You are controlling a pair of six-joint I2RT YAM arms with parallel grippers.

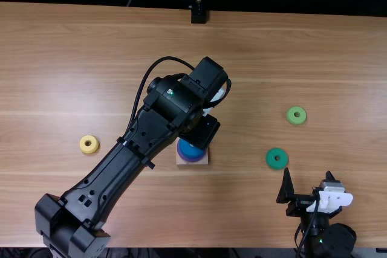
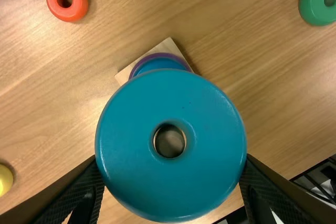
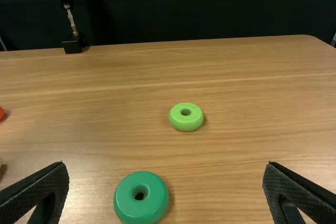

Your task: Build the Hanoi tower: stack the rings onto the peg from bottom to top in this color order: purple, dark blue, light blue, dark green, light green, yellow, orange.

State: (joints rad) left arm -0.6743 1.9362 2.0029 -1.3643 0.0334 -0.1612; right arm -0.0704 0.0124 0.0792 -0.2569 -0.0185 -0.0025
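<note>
A: Legibility check, all three views. Any text, label, brand, number or sign to log?
B: None can be read. Entry: no legible lettering, digits or signs in any view.

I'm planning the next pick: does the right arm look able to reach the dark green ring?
Probably yes: its open hand is near that ring, and the left arm is well away.
</note>
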